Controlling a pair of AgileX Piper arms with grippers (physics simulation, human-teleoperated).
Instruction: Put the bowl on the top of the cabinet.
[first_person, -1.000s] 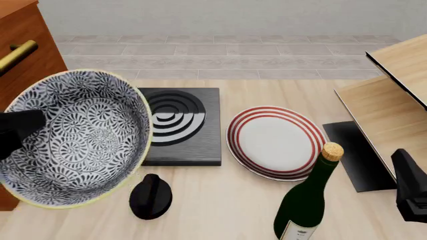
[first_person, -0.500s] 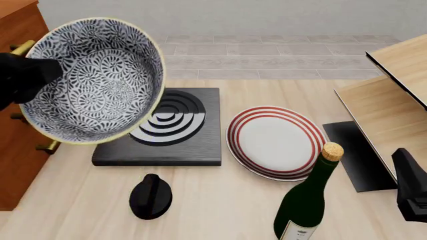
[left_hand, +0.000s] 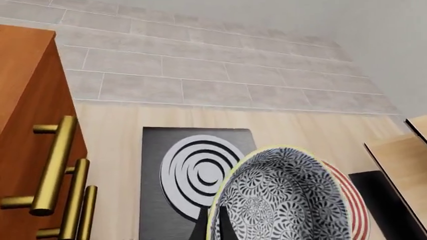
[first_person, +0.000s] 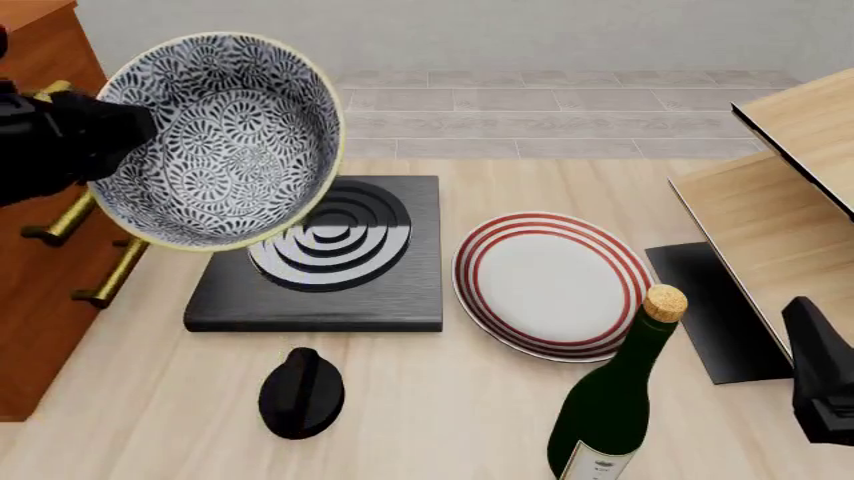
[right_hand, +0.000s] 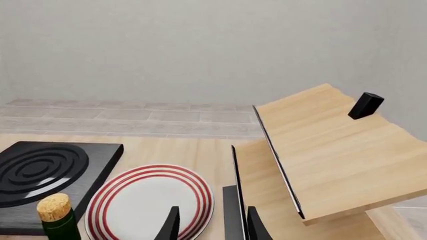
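Held aloft at front-view left in the left gripper (first_person: 114, 135): the bowl (first_person: 220, 140), tilted, just beside the cabinet (first_person: 47, 180) face, its brass handles (first_person: 94, 255) jutting toward it. Open air above and behind the bowl — only floor tiles and a white wall beyond the table edge. Below it, a black hotplate (first_person: 327, 265); a black knob-like piece (first_person: 300, 392) nearer. Mid-table, a red-ringed plate (first_person: 554, 282) flat, a corked green bottle (first_person: 611, 400) upright in front of it. At right, pale wood furniture (first_person: 787, 200) closes that side — right gripper (right_hand: 210, 222) low beside it.
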